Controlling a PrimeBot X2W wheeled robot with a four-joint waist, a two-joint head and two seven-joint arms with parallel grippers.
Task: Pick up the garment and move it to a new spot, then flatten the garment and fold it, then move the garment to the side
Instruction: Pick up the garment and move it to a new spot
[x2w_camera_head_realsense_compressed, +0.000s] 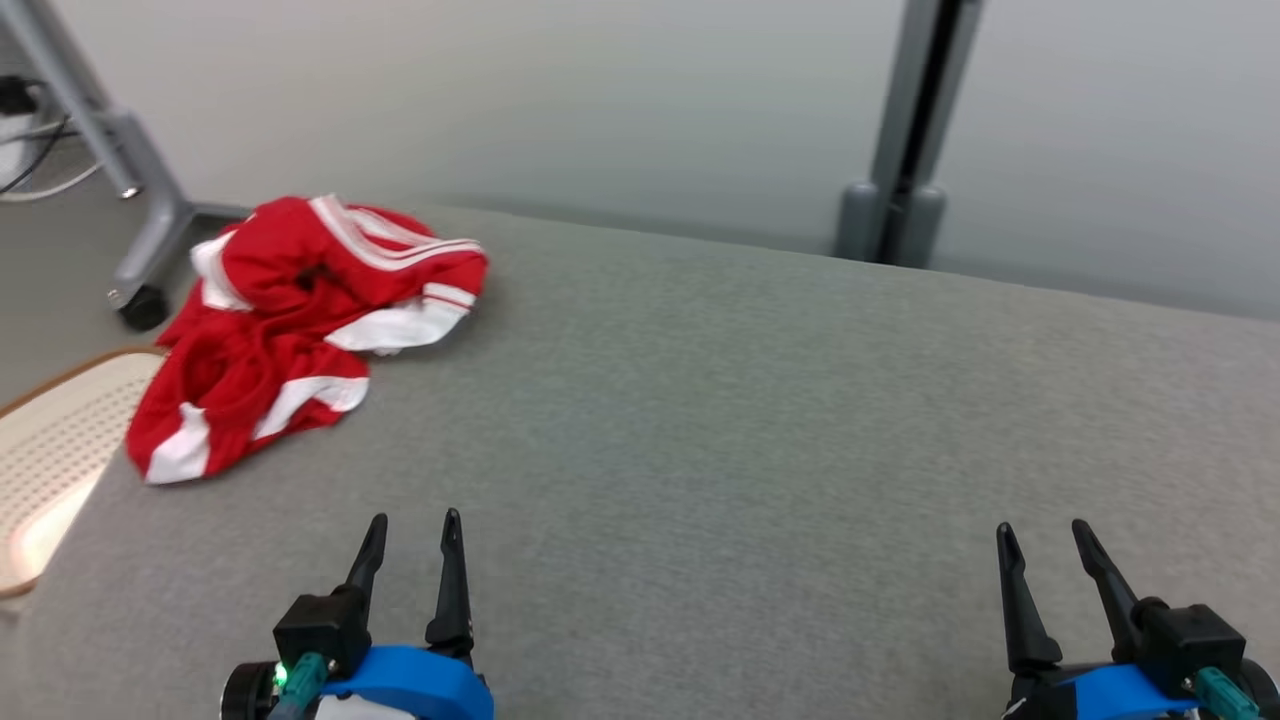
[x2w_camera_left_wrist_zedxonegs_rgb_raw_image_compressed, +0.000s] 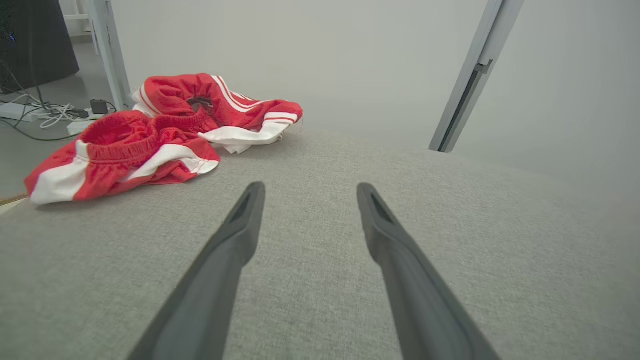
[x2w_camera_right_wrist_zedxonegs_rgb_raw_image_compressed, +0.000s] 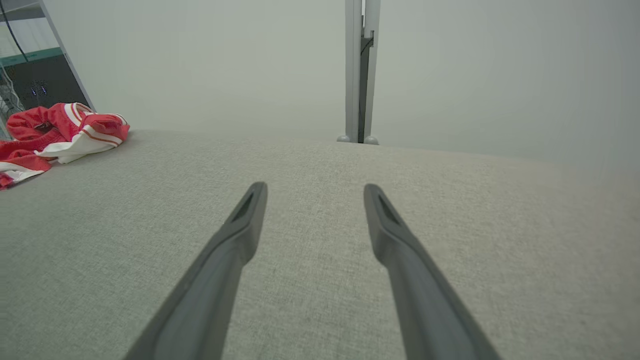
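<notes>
Ahead of my left gripper (x2w_camera_head_realsense_compressed: 412, 535) and right gripper (x2w_camera_head_realsense_compressed: 1045, 540) stretches the grey bench (x2w_camera_head_realsense_compressed: 760, 420), bare, with room to drag rightward. Forward-left of the left gripper, well apart, the red garment (x2w_camera_head_realsense_compressed: 300, 320) lies crumpled by the bench's left edge. I judge it light and limp, best pinched at the waistband (x2w_camera_left_wrist_zedxonegs_rgb_raw_image_compressed: 131, 145). Both grippers stand open, empty.

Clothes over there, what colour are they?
The clothes are red with white stripes, clearest in left wrist view.

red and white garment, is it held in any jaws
No, the crumpled red and white fabric garment lies on the grey cloth surface, apart from both open, empty jaws.
</notes>
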